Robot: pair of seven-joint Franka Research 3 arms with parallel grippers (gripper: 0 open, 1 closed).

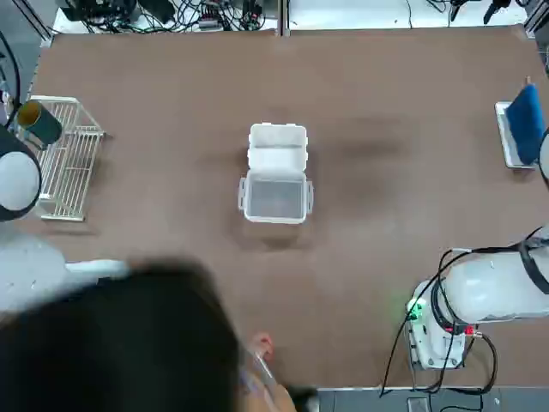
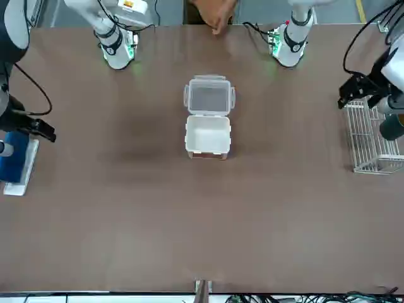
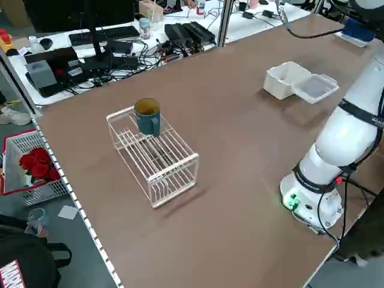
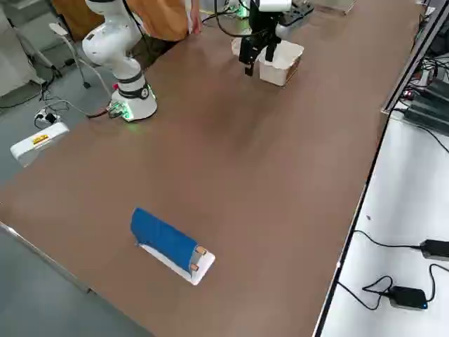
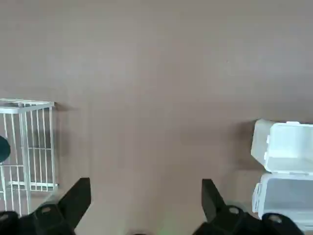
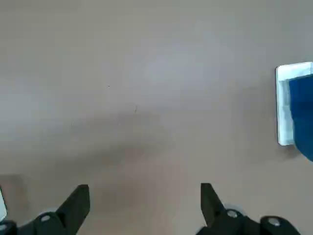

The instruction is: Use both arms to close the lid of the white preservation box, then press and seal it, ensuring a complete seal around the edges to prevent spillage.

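The white preservation box (image 1: 277, 148) stands open at the table's middle. Its deep tub is on the far side from the arms' bases. The flat translucent lid (image 1: 274, 199) lies folded out on the near side, joined to the tub along one edge. In the front view the tub (image 2: 207, 136) is nearer the camera and the lid (image 2: 209, 98) is behind it. My left gripper (image 2: 356, 88) hangs raised by the wire rack, open, far to the box's side. My right gripper (image 2: 39, 129) hangs open near the blue item at the opposite table edge. Both wrist views show spread fingers (image 5: 78, 196) (image 6: 78, 200) holding nothing.
A white wire rack (image 1: 67, 163) with a teal mug (image 1: 39, 123) on it stands at the left edge. A blue item on a white tray (image 1: 521, 124) lies at the right edge. A person's head (image 1: 129, 343) and hand (image 2: 214, 14) show at the robot's side of the table.
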